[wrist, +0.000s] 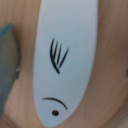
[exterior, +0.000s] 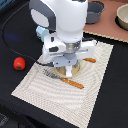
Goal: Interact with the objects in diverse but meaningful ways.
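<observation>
We see the arm low over a striped mat (exterior: 65,85) on the dark worktop (exterior: 112,100), its end effector (exterior: 66,67) in sight and nearly fully open. The wrist view is filled by a white piece (wrist: 62,60) with black marks, lying on wood. The tomato (exterior: 19,63) sits off the mat; the pot (exterior: 95,12) stands behind.

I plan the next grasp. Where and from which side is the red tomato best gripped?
Grip the red tomato across its round middle, coming straight down from above: it sits alone on the black table, so both sides are free.
</observation>
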Available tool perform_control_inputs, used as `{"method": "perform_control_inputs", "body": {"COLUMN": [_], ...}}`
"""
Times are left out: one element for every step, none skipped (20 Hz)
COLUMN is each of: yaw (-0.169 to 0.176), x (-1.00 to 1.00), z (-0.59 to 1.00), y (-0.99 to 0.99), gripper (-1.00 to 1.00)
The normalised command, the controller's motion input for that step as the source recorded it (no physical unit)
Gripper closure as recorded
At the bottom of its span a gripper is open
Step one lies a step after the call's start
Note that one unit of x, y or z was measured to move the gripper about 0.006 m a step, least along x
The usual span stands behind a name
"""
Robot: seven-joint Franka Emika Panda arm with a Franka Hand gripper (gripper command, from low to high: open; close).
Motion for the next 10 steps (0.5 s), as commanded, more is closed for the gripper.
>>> {"method": "perform_control_inputs", "body": {"yaw": [-0.013,-0.014,-0.014,-0.013,-0.014,-0.036,-0.061,-0.040,-0.034,-0.033], "x": [0.19,0.18,0.18,0.19,0.26,0.33,0.12,0.11,0.17,0.09], "z": [-0.07,-0.07,-0.07,-0.04,0.00,0.27,0.49,1.00,1.00,1.00], "y": [-0.03,-0.02,-0.03,-0.04,-0.02,0.00,0.00,0.00,0.00,0.00], "gripper": [1.00,1.00,1.00,1.00,1.00,1.00,1.00,1.00,1.00,1.00]}}
